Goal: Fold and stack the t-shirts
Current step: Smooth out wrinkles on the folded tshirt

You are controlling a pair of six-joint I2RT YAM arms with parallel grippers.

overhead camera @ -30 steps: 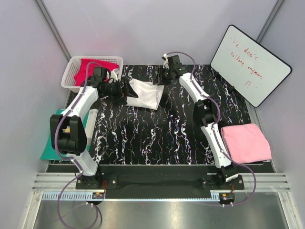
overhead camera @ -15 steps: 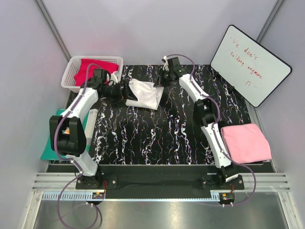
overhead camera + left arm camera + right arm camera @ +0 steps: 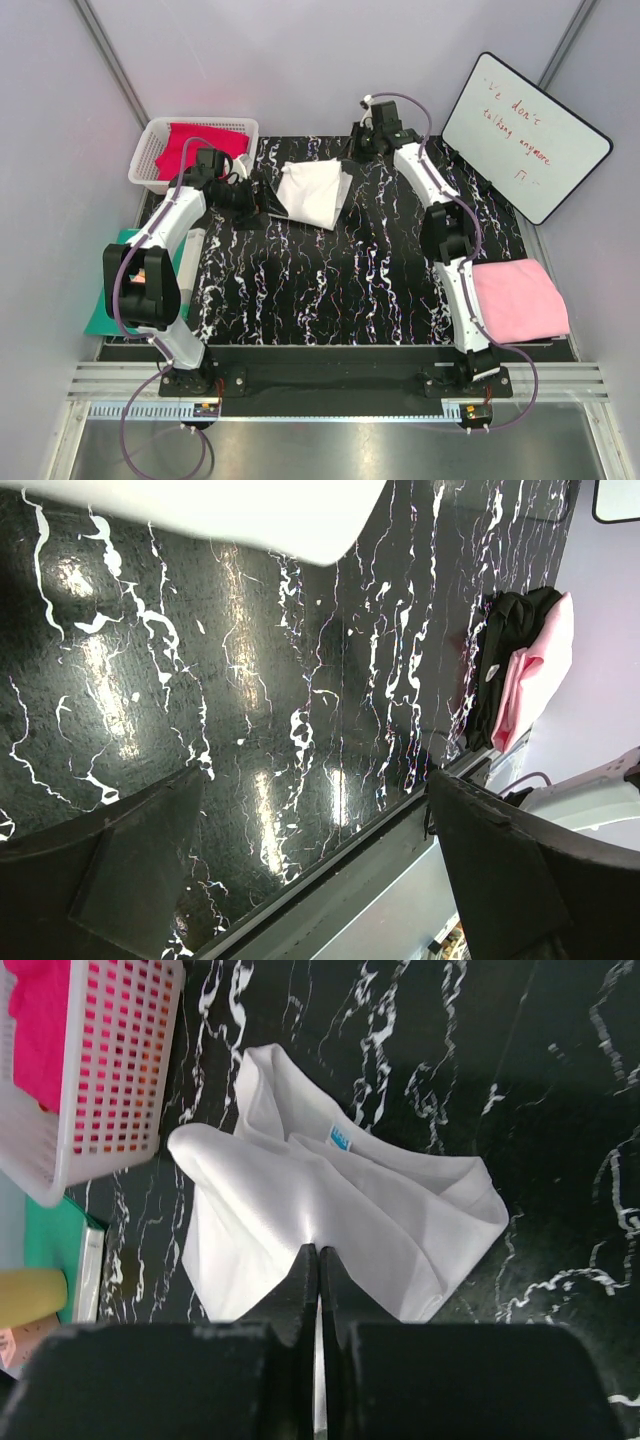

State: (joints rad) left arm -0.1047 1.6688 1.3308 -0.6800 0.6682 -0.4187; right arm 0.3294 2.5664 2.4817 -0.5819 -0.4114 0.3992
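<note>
The white t-shirt [image 3: 312,192] lies crumpled at the far middle of the black marbled table, its blue neck label [image 3: 340,1138] showing. My right gripper [image 3: 360,148] is at its far right edge, shut, with a fold of the white t-shirt [image 3: 300,1200] pinched between its tips [image 3: 318,1252]. My left gripper [image 3: 256,196] is open at the shirt's left edge, jaws wide and empty [image 3: 315,820], with white cloth [image 3: 200,510] beyond them. The pale pink t-shirt [image 3: 515,300] lies folded at the right edge. The crimson t-shirt [image 3: 200,145] is in the basket.
A white mesh basket [image 3: 148,165] stands at the far left. A whiteboard [image 3: 525,135] leans at the far right. A teal mat [image 3: 108,312] lies off the table's left side. The table's near edge [image 3: 330,880] shows in the left wrist view.
My right gripper has moved farther back and to the right, drawing the white t-shirt's right side with it. The left gripper has stayed at the shirt's left edge.
</note>
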